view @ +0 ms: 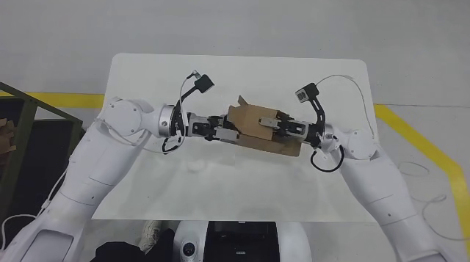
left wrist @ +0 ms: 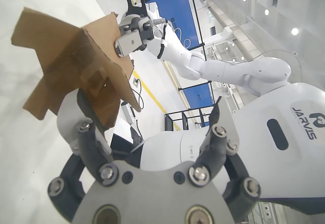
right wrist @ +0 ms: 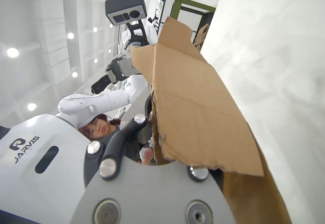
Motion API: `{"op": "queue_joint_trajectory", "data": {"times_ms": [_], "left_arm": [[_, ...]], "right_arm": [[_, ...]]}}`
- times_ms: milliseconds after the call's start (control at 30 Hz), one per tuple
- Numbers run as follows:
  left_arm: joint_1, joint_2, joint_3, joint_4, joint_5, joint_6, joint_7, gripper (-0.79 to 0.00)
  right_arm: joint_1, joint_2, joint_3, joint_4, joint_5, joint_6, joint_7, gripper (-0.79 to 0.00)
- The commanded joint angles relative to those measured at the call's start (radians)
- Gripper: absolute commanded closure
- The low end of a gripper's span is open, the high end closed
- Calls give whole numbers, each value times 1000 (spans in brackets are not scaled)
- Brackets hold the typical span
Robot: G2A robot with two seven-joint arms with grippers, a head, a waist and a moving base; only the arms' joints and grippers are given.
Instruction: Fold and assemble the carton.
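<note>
Right now the carton (view: 258,124) is over the middle of the table (view: 147,188), held between both arms. I judge it only partly assembled: the walls are opened into a rough sleeve, but the flaps stick out loose and none looks tucked. My right gripper (view: 273,123) is clamped on the wall nearer the table's right end. My left gripper (view: 229,131) has its jaws apart, one finger against the opposite flap. Squaring up and closing the flaps are left to do.

The carton (view: 248,118) is matt brown cardboard, rough-edged; the table (view: 147,86) is smooth white.
</note>
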Motion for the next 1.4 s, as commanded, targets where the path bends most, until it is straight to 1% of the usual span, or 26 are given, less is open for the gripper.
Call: {"op": "queue_joint_trajectory", "data": {"times_ms": [0,300,633,900,1367], "left_arm": [[-4,-1,6,4,-3,0,0,-785],[-23,-6,24,11,-19,-7,-10,-785],[-51,-18,78,32,-25,-7,-18,-785],[-68,-26,106,42,-32,-7,-26,-785],[-87,-34,131,60,-42,-4,-36,-785]], "right_arm": [[-2,0,7,1,5,3,-11,0],[-6,-2,17,-10,-24,14,-75,0],[-6,-8,20,-17,-36,21,-134,0],[-9,-11,22,-28,-39,26,-149,0],[-27,-17,9,-63,-47,35,-150,0]]}}
